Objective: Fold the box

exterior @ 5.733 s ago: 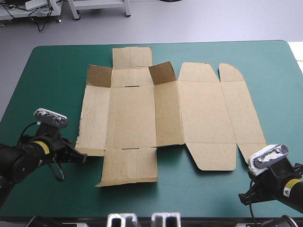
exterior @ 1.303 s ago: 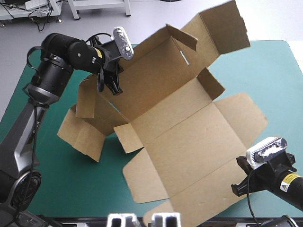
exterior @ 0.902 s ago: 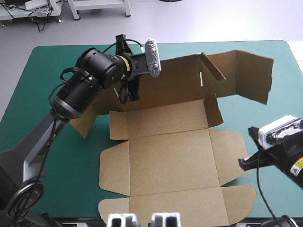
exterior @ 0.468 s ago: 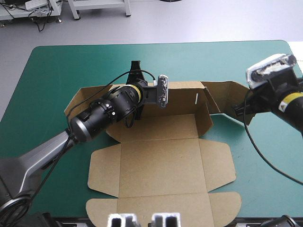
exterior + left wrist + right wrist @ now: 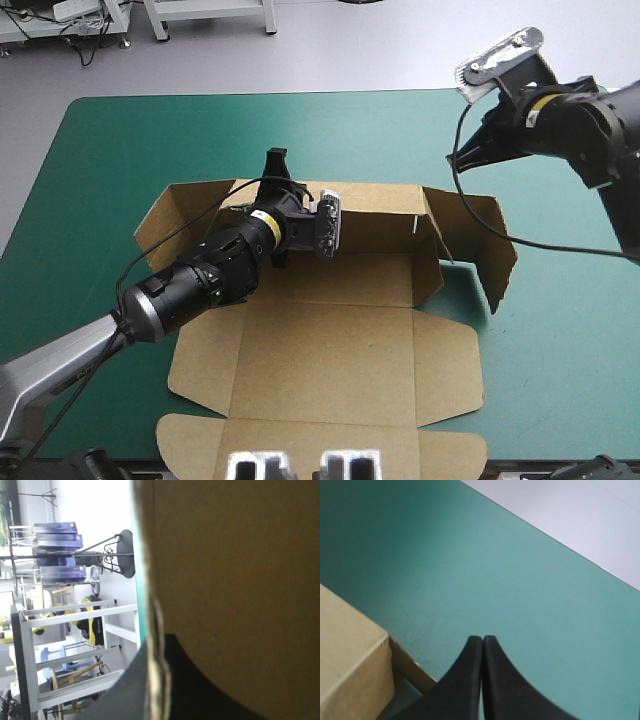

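— What might be going wrong?
— The left gripper is pinching the back wall of the box, in the middle of the table. If it is tugging too hard, it may be bending the wall.
— Is anything sitting inside the box?
— No, nothing is lying in it. The right flap is standing loose and may be flopping flat soon. The right gripper is hovering nearby, closed tight and holding nothing.

brown box filling the view, its edge pinched between the black fingers, teal-green cover beside
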Controlling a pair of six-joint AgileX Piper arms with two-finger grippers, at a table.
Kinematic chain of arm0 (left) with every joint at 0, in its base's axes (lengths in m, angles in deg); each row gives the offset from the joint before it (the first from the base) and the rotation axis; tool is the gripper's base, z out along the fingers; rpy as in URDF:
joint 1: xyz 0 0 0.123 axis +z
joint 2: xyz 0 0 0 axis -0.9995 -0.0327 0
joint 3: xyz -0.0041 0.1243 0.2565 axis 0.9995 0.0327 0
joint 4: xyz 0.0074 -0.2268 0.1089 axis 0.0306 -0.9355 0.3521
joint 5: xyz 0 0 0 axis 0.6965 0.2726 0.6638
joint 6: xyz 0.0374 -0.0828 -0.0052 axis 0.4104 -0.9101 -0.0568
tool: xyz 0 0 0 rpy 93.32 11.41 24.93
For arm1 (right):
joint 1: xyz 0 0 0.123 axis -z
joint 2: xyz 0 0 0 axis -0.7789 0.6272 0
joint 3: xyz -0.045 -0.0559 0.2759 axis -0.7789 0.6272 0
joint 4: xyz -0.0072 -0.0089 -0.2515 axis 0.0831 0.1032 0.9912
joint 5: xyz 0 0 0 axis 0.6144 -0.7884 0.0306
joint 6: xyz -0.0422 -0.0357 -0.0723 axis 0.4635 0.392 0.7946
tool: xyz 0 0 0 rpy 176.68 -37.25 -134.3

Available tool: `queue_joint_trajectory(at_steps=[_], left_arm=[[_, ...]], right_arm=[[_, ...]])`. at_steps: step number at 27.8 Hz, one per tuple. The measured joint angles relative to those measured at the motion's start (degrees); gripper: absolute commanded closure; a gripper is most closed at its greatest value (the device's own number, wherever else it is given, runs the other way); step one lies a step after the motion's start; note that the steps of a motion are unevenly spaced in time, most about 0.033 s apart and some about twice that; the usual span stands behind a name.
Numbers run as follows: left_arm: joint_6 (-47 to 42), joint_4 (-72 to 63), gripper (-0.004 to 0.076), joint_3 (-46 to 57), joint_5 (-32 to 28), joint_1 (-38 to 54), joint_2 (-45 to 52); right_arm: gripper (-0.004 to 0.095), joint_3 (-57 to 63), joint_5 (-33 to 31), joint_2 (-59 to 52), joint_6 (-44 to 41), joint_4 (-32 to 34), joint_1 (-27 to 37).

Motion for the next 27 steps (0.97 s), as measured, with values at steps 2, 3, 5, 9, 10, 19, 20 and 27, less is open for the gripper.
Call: queue_joint_trajectory(at_steps=[2, 3, 5, 9, 10, 19, 20, 27], left_arm=[[-2.9, 2.2, 0.0734, 0.7, -0.9, 0.0, 0.0], [-4.7, 3.4, 0.0734, 1.0, -1.1, 0.0, 0.0], [-8.4, 5.9, 0.0734, 1.3, -1.2, 0.0, 0.1], [-15.6, 11.4, 0.0734, 1.5, 0.3, 0.0, 0.1], [-16.7, 12.4, 0.0734, 1.5, 0.8, 0.0, 0.1], [-18.3, 18.1, 0.0734, 1.5, 2.2, 0.0, 0.1], [-18.3, 18.6, 0.0734, 1.5, 2.2, 0.0, 0.1], [-18.9, 19.2, 0.0734, 1.5, 2.2, 0.0, -1.7]], right_arm=[[0.0933, -3.1, -0.9, 3.2, 0.5, -1.8, 0.8], [0.0933, -4.7, -1.3, 5.0, 0.8, -3.4, 1.6], [0.0933, -7.5, -2.2, 8.7, 1.6, -7.9, 4.1], [0.0933, -10.9, -3.6, 15.0, 3.3, -18.4, 10.1], [0.0933, -11.0, -3.6, 16.1, 3.5, -19.8, 11.1], [0.0933, -11.1, -4.3, 25.7, 5.1, -26.1, 14.9], [0.0933, -11.1, -4.3, 26.4, 5.6, -27.3, 14.9], [0.0933, -10.9, -4.3, 29.4, 7.3, -31.0, 14.9]])
